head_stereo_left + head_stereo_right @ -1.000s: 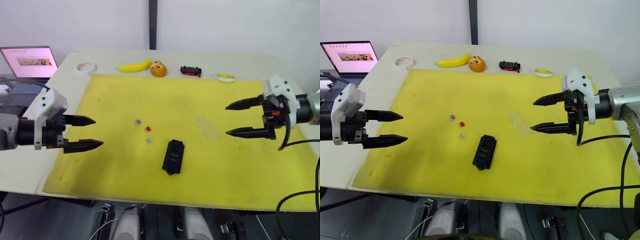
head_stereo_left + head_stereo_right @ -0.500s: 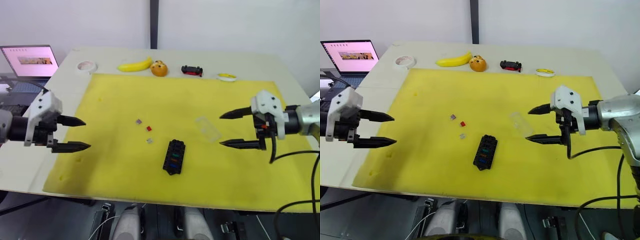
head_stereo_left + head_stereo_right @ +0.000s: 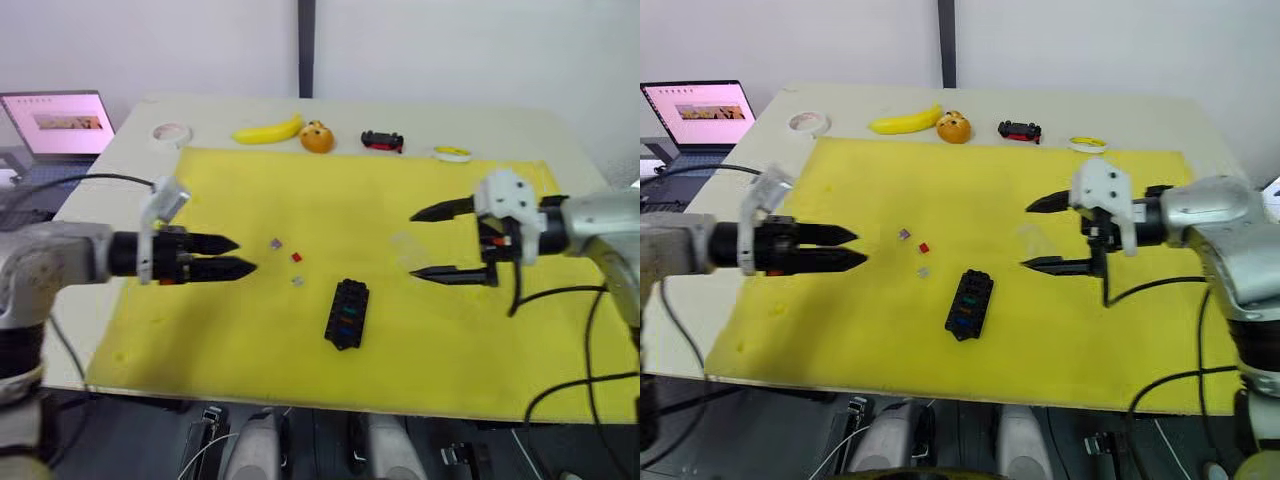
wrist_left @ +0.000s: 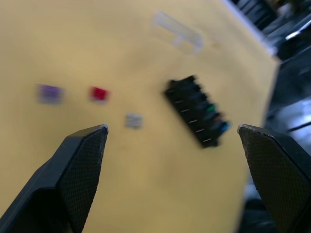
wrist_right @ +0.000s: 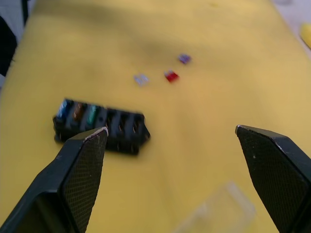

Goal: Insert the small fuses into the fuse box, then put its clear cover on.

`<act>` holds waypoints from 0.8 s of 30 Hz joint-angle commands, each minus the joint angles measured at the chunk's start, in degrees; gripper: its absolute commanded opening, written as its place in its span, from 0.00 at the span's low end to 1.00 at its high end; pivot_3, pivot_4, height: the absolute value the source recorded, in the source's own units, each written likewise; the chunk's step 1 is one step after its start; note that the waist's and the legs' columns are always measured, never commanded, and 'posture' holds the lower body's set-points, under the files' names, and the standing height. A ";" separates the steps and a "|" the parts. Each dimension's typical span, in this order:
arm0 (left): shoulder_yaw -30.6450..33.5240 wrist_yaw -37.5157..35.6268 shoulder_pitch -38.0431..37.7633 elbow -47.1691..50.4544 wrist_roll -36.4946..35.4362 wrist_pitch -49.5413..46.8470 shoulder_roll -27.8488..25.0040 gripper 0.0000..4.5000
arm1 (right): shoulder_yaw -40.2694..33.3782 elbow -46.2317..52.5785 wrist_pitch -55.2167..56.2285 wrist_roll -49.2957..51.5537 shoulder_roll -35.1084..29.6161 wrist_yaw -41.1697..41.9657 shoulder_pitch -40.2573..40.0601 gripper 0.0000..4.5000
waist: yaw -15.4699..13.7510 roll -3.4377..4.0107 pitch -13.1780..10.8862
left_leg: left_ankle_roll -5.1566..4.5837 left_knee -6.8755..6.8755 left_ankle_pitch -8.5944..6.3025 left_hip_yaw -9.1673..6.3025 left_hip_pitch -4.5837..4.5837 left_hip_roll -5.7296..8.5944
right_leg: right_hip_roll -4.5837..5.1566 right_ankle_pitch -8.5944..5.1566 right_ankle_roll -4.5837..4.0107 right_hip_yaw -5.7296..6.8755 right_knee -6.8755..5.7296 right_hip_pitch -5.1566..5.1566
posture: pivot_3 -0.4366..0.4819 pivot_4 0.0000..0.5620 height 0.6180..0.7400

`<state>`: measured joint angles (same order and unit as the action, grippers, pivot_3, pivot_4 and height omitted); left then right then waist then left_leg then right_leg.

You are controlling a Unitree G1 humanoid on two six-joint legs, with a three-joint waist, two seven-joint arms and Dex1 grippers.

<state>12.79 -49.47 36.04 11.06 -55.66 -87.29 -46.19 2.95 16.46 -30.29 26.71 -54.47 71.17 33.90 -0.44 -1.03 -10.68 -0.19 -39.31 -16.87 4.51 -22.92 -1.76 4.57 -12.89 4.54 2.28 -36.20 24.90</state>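
Three loose fuses lie on the yellow mat (image 3: pixel 240 330) in a small cluster: a purple fuse (image 3: pixel 276 243), a red fuse (image 3: pixel 296 257) and a grey fuse (image 3: pixel 297 281), each apart from the others and all a little way from the fuse box (image 3: pixel 346 313). You can see blue, amber and green chips already seated along one end of the box in the right wrist view, so by my reading about half the slots are filled and these three are what remains.

Your left end effector (image 3: pixel 238 256) hangs just beside the cluster, tips pointing at it. In the left eye view its two fingers look nearly together, yet the left wrist view shows a clear gap between them with nothing held, so treat it as spread and empty. That placement suits a pick of the purple or red fuse, which are nearest its tips.

Your right end effector (image 3: pixel 422 243) is spread wide and empty, hovering over the clear cover (image 3: pixel 412 248), which lies flat on the mat beside the fuse box but not touching it. Holding there makes sense only as a standby, since the cover should go on last.

Mind the box's angle on the mat: it sits skewed, so you will likely need to turn each fuse to match its slot. Nothing steadies the box, and it may slide when pressed.
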 commanded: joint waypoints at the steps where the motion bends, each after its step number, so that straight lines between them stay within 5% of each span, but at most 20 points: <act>1: 2.77 15.11 1.10 -7.74 -12.77 -5.21 1.66 1.00 | 1.74 3.75 1.32 -1.60 2.74 -2.72 2.51 0.99 | 0.28 0.01 0.00 | 0.10 0.00 0.06 -0.01 0.01 -0.02 | 0.00 0.00 0.00 0.00 -0.01 0.00 | 0.48 0.27 0.98; 7: -0.57 46.16 -1.14 -18.21 -43.91 0.42 2.32 1.00 | 4.22 7.84 0.30 -2.90 5.38 -5.56 2.93 0.99 | 0.47 -0.04 0.02 | 0.21 0.01 0.12 -0.09 0.09 -0.06 | 0.13 0.00 -0.01 -0.02 -0.10 -0.01 | 0.48 0.27 0.98; 9: -3.73 56.56 -4.53 -17.11 -55.10 7.65 1.47 0.88 | 4.65 8.71 0.49 -3.52 5.50 -6.15 2.69 1.00 | 0.53 -0.05 0.03 | 0.26 0.02 0.14 -0.11 0.11 -0.07 | 0.38 0.01 -0.02 -0.09 -0.09 -0.02 | 0.48 0.27 0.98; 14: 0.18 69.32 -10.49 -10.42 -57.34 16.40 12.57 0.37 | 4.29 10.15 0.18 -3.69 5.07 -6.86 1.28 1.00 | 0.12 -0.05 0.04 | 0.32 0.04 0.17 -0.07 0.19 0.06 | 0.56 0.02 -0.05 -0.01 -0.05 -0.12 | 0.48 0.27 0.98; 19: 2.17 84.00 -18.02 2.44 -57.34 26.33 28.34 0.37 | 2.78 11.73 -0.17 -3.12 4.12 -7.01 0.19 1.00 | -0.27 -0.08 0.05 | 0.26 0.05 0.14 -0.02 0.35 0.13 | 0.56 0.03 -0.05 -0.02 0.10 -0.36 | 0.48 0.27 0.98; 24: 2.47 91.53 -21.51 7.10 -57.34 30.35 34.39 0.37 | 2.83 13.15 -1.23 -2.25 2.98 -6.25 1.27 1.00 | -0.20 -0.10 0.07 | 0.27 0.05 0.14 -0.02 0.52 0.13 | 0.36 0.02 -0.07 -0.01 0.08 -0.50 | 0.48 0.27 0.98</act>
<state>13.71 40.30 14.54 15.90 -111.95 -58.18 -11.89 7.63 27.92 -31.68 23.56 -50.74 64.63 33.87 -0.64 -1.13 -10.60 0.05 -39.26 -16.74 4.49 -22.39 -1.61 4.87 -12.87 4.46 2.28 -36.12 24.39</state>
